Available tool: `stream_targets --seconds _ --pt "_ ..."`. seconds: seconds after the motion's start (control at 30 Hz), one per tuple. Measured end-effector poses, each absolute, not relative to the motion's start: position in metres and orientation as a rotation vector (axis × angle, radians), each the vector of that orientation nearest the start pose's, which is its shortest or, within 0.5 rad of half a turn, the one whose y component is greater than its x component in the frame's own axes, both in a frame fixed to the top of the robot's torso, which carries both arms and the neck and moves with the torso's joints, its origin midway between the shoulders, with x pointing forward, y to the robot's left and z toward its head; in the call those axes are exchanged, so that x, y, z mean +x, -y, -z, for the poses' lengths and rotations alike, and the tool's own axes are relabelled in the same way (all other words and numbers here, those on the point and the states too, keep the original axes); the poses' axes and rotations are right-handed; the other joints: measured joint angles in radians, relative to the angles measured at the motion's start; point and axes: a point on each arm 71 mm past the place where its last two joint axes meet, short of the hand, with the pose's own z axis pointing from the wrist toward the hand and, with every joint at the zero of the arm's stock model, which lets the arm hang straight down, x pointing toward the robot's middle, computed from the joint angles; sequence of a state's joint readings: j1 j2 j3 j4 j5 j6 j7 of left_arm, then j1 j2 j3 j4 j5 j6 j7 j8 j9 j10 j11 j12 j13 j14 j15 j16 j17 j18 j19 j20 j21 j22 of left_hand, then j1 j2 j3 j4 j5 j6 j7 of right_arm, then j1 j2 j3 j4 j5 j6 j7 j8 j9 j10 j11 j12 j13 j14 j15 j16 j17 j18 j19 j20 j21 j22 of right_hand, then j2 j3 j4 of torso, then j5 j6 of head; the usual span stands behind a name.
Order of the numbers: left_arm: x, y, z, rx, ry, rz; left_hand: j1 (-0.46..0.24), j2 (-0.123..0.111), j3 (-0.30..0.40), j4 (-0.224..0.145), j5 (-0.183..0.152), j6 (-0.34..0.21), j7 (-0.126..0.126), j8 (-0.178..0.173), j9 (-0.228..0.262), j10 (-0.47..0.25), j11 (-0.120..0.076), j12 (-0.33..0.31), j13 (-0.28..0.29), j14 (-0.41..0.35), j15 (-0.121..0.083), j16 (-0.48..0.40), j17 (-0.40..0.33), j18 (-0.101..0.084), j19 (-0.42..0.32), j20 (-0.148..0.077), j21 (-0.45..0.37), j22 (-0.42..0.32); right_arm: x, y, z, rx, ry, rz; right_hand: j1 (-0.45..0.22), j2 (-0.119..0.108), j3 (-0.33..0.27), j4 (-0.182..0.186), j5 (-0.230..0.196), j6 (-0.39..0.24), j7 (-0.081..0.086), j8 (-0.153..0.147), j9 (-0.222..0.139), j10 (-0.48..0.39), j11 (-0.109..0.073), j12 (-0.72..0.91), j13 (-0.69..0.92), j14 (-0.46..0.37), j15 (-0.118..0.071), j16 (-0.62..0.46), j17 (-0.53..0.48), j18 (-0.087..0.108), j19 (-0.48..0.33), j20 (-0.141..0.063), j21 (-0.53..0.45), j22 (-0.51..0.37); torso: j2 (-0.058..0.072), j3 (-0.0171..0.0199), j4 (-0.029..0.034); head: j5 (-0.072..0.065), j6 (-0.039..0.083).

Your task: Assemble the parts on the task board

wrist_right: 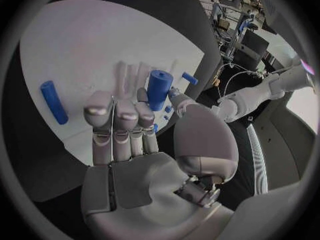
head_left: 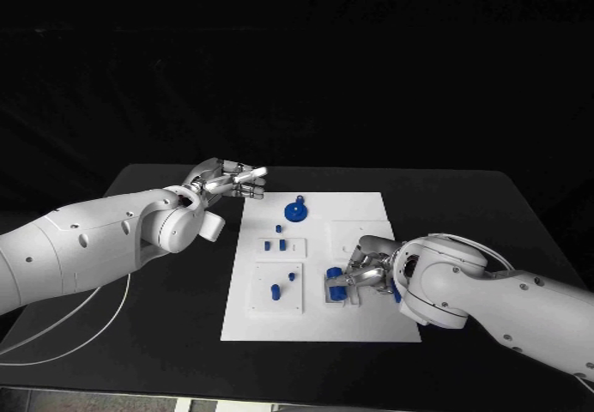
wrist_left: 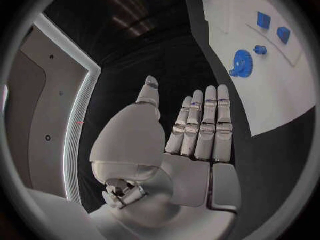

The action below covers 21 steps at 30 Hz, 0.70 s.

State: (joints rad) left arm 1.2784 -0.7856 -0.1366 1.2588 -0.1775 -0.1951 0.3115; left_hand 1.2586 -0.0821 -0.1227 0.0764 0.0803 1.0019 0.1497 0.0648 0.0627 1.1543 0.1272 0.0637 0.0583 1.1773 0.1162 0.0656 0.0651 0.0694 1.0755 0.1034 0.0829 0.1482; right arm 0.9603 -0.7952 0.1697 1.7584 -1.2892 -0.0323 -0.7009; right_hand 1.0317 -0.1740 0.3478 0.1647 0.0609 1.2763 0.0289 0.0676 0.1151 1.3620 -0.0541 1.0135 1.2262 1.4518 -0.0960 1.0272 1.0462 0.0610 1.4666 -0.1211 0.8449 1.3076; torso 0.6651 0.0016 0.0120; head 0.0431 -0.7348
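Note:
The white task board lies mid-table. My right hand is low over its near right part; its thumb and a fingertip are opening above a blue cylinder, which the right wrist view shows on the board below the fingertips, the other fingers straight. A blue rod lies flat on the board beside that hand. A blue gear sits at the board's far left. My left hand hovers off the board's far left corner, fingers straight, thumb apart, holding nothing; the gear lies ahead of it.
Several small blue pieces stand in two raised white blocks on the board's left half. A white cable runs over the black table at the near left. My left arm shows beyond the board.

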Motion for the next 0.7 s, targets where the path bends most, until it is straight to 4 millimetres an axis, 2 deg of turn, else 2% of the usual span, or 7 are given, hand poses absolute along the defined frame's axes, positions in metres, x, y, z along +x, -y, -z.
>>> stream_targets --seconds 0.13,0.17,0.33,0.47,0.7 --pt "0.5344 -0.2563 0.1894 -0.932 -1.555 1.323 0.0 0.0 0.0 0.0 0.0 0.0 0.0 0.0 0.0 0.0 0.0 0.0 0.0 0.0 0.0 0.0 0.0 0.0 0.0 0.0 0.0 0.0 0.4187 0.1428 0.2262 0.182 -2.197 -0.485 -0.014 -0.02 -0.012 0.023 -0.007 0.002 -0.002 0.0 0.001 0.004 0.001 0.0 0.002 0.0 0.0 0.0 0.0 0.0 0.0 0.0 0.0 0.0 0.0 -0.0002 0.0 0.001 -0.001" --pt "0.5344 -0.2563 0.1894 -0.932 -1.556 1.323 0.0 0.0 0.0 0.0 0.0 0.0 0.0 0.0 0.0 0.0 0.0 0.0 0.0 0.0 0.0 0.0 0.0 0.0 0.0 0.0 0.0 0.0 0.4186 0.1427 0.2262 0.181 -2.198 -0.485 -0.008 -0.028 -0.014 0.039 -0.007 0.002 -0.002 0.0 0.001 0.004 0.001 0.0 0.002 0.0 0.0 0.0 0.0 0.0 0.0 0.0 0.0 0.0 0.0 -0.0002 0.0 0.001 -0.001" --pt "0.5344 -0.2565 0.1896 -0.932 -1.558 1.322 0.0 0.0 0.004 0.004 0.0 0.0 0.0 0.0 0.0 0.0 0.0 0.0 0.0 0.0 0.0 0.0 0.0 0.0 0.0 0.0 0.0 -0.002 0.4184 0.1424 0.226 0.179 -2.199 -0.485 -0.012 -0.042 -0.037 0.066 -0.007 0.003 -0.003 0.0 -0.003 0.004 0.001 0.0 0.003 0.0 0.0 0.0 0.001 0.0 0.0 0.0 0.0 0.0 0.0 -0.0002 0.0 0.002 -0.003" --pt "0.5344 -0.2569 0.1897 -0.933 -1.558 1.32 0.0 0.0 0.004 0.004 0.0 -0.003 0.004 0.0 0.0 0.0 0.0 0.0 0.0 0.0 0.0 0.0 0.0 0.0 0.0 0.0 0.0 -0.002 0.4181 0.1422 0.2257 0.179 -2.199 -0.485 -0.01 -0.045 -0.108 0.096 -0.007 0.003 -0.003 0.0 -0.005 0.004 0.001 0.0 0.005 0.0 0.0 0.0 0.001 0.0 0.0 0.0 0.0 0.0 0.0 0.0 -0.0001 0.003 -0.004" --pt "0.5344 -0.2575 0.1898 -0.934 -1.56 1.318 0.0 0.0 0.006 0.006 0.0 -0.003 0.004 0.0 0.0 0.0 0.0 0.0 0.0 0.0 0.0 0.0 0.0 0.0 0.0 0.0 0.0 -0.004 0.4176 0.1429 0.2256 0.181 -2.198 -0.486 0.017 -0.044 -0.122 0.109 -0.007 0.0 0.0 0.0 -0.008 0.003 0.001 0.0 0.007 0.0 0.0 0.0 0.002 0.0 0.0 0.0 0.0 0.0 0.0 0.0007 -0.0006 0.004 -0.006"
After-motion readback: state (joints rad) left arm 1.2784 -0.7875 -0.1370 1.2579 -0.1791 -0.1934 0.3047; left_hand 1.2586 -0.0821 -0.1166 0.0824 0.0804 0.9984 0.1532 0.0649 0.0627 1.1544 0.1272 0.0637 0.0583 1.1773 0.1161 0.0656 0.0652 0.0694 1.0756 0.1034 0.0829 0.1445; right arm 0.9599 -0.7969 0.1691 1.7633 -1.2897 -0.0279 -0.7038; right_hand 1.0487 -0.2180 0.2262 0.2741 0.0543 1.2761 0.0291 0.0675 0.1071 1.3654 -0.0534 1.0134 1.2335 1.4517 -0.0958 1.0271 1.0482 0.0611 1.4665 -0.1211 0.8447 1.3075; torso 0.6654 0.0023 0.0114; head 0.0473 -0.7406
